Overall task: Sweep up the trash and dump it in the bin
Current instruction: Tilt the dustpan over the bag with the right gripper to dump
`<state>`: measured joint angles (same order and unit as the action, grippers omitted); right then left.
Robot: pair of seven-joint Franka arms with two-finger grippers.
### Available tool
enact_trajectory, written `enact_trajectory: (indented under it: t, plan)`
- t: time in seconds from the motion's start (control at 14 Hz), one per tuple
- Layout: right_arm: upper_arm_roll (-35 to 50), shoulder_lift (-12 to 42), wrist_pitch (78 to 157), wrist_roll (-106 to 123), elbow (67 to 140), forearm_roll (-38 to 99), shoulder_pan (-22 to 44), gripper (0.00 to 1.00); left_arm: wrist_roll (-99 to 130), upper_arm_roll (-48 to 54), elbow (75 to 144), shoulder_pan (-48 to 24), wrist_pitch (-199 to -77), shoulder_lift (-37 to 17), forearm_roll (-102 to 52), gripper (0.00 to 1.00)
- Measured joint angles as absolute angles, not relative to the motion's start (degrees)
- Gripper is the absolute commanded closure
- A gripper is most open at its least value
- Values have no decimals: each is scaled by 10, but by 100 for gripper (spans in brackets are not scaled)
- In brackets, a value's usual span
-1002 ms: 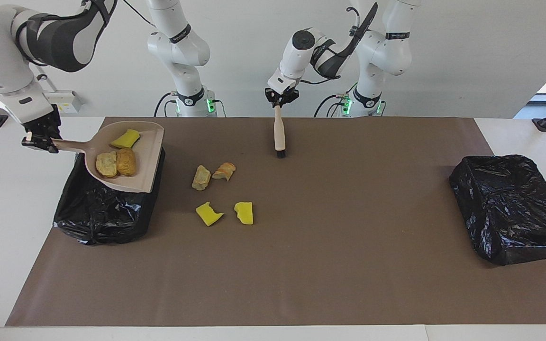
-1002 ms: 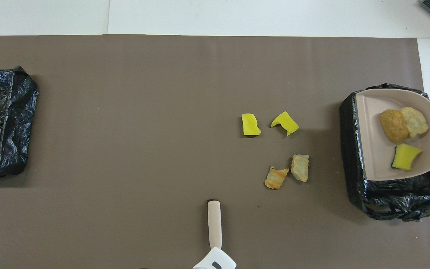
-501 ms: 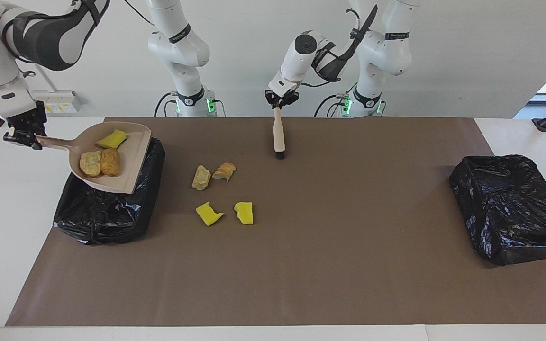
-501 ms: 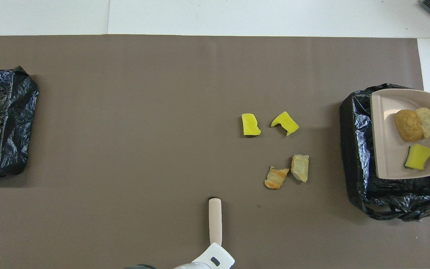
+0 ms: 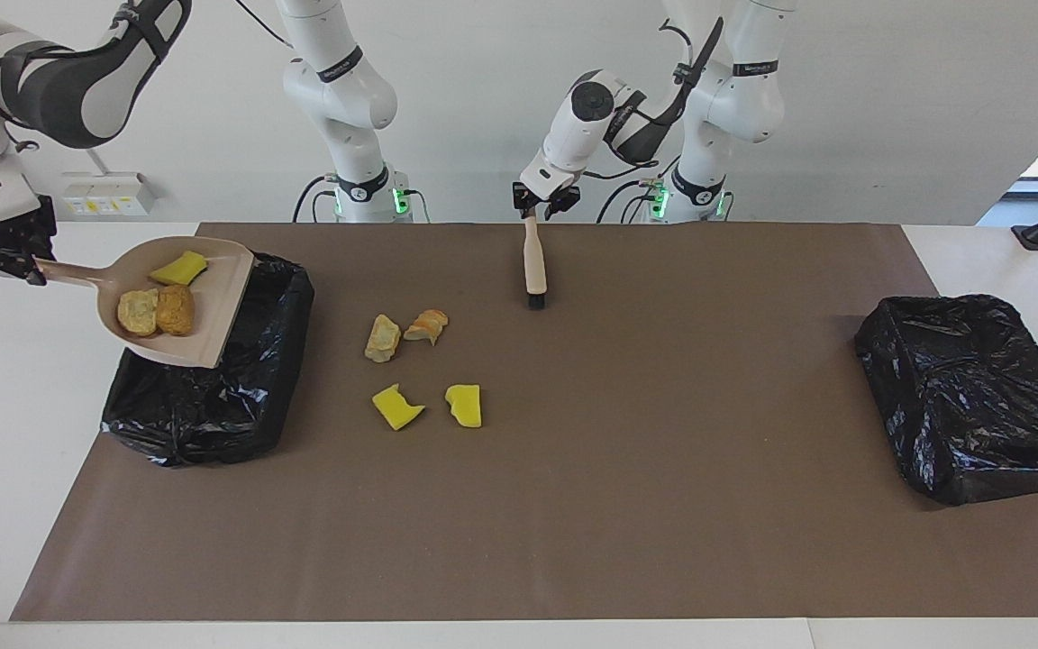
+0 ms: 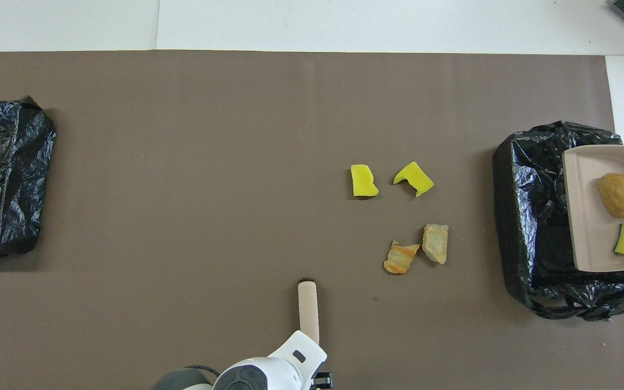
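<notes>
Three chunks of trash (image 5: 159, 297) ride in the dustpan (image 5: 213, 311) gripped by the right gripper (image 5: 10, 257) over a bin (image 5: 213, 397); four lie on the mat (image 5: 573, 496). Whether the left gripper (image 5: 541, 203) grips the brush (image 5: 533, 266) is unclear.

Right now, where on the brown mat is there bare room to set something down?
Bare: the wide stretch between the loose trash chunks and the bin at the left arm's end. Crowded: between the chunks and the other bin.
</notes>
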<state>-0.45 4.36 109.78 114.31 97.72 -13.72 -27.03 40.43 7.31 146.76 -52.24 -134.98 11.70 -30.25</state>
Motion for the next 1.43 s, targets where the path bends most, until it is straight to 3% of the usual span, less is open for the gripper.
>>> enact_trajectory:
  t: [0.64, 1.43]
  plan:
    - [-4, 27, 1239, 1132, 1044, -301, -272, 100, 343, 69, 1396, -432, -1263, 123, -295, 0]
    - [1, -17, 1249, 1001, 1115, -463, -211, 100, 297, 66, 1296, -348, -1147, 164, -150, 0]
